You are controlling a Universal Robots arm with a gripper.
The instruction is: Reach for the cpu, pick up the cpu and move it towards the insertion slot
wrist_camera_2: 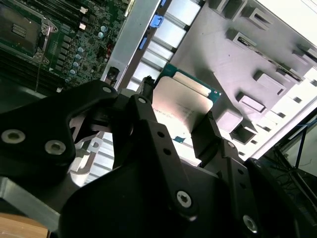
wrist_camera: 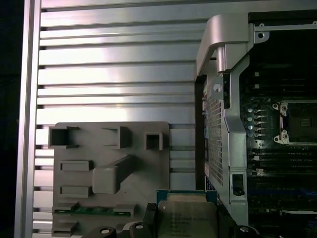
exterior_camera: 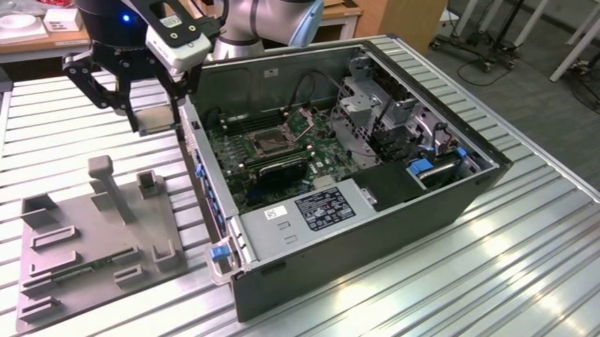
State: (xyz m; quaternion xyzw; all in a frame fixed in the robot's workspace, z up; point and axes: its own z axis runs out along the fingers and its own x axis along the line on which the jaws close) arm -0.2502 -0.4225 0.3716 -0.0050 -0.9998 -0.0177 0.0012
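Note:
My gripper [exterior_camera: 154,121] is shut on the cpu [exterior_camera: 156,116], a flat square chip with a silvery top and a thin green rim. It hangs in the air above the slatted table, between the grey tray [exterior_camera: 94,239] and the open computer case [exterior_camera: 375,175], close to the case's side wall. In both wrist views the cpu [wrist_camera_2: 184,101] [wrist_camera: 188,218] sits clamped between the black fingers [wrist_camera_2: 143,106]. The insertion slot [exterior_camera: 265,142], a square metal-framed socket with a dark centre, lies on the green motherboard inside the case. It also appears in both wrist views [wrist_camera_2: 20,32] [wrist_camera: 302,121].
The grey tray [wrist_camera: 99,148] has raised posts and recesses, and a long green memory stick [exterior_camera: 89,269] lies in it. Drive cages [exterior_camera: 375,112], cables and a power supply [exterior_camera: 310,210] crowd the case. The table's metal edge [exterior_camera: 487,105] runs behind the case.

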